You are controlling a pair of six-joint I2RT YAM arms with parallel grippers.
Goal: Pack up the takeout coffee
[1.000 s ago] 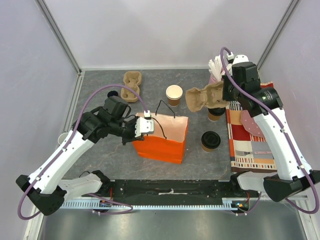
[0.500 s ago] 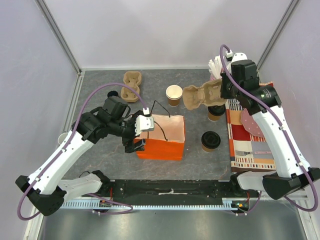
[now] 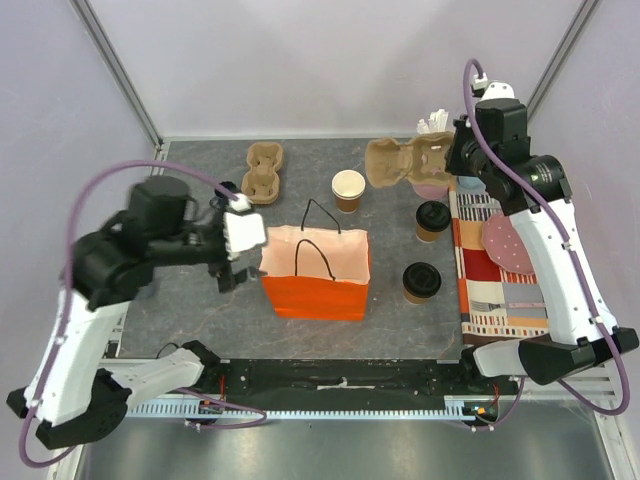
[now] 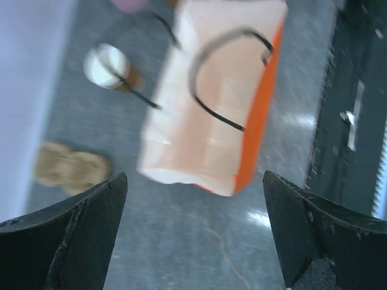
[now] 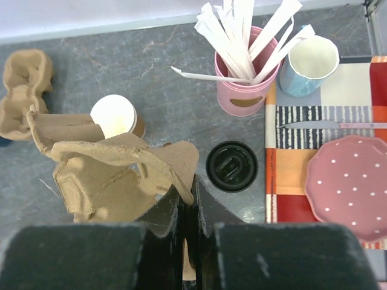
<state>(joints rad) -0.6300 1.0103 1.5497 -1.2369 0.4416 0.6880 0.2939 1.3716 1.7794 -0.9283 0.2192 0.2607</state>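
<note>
Left gripper (image 4: 193,181), now wide, has released the orange bag (image 3: 318,285), open mid-bench; right gripper (image 5: 192,193) pinches 1 pulp carrier (image 5: 109,175), seemingly bag-bound.

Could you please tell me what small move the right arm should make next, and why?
Probably swing the cup carrier over the orange bag: the right pincer grips it aloft, the bag stands open, the left pincer is open and clear.
</note>
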